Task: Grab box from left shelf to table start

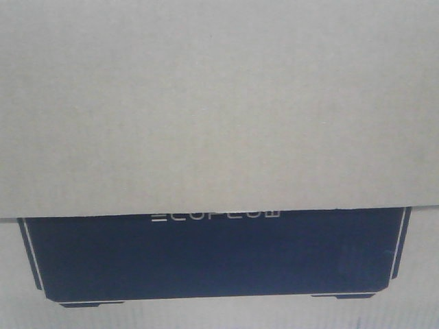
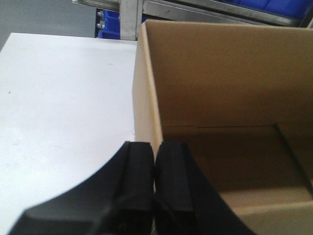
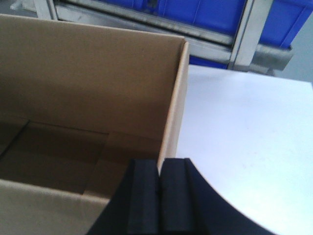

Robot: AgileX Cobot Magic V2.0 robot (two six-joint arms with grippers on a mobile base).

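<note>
- Brown corrugated cardboard forms the box (image 2: 215, 78), which stands open-topped on the white table (image 2: 58, 107).
- Front view: the box (image 1: 219, 103) fills the picture; a plain flap overlaps the top of a dark blue panel (image 1: 212, 257) with pale "ECOFLOW" lettering (image 1: 216, 215), partly cut off by the flap's edge.
- Left gripper (image 2: 155, 161): the two black pads are closed on the box's left side wall, one pad outside, one inside. The wall's top edge runs straight ahead from between the pads to the far corner.
- Right gripper (image 3: 159, 169): the pads are likewise closed on the right side wall, one pad on each face. The wall's edge (image 3: 175, 98) leads away from the pad gap to the far corner.
- Inside the box, to the inner side of each gripper, the bottom flaps (image 3: 63, 152) lie flat and in shadow.
- To the outer side of each gripper, the table surface is bare white.
- Beyond the box's far wall, ahead of both grippers, stands the shelf (image 3: 146, 20) with silver metal rails and uprights.
- Blue bins (image 3: 205, 12) sit in the shelf, behind the rails.
</note>
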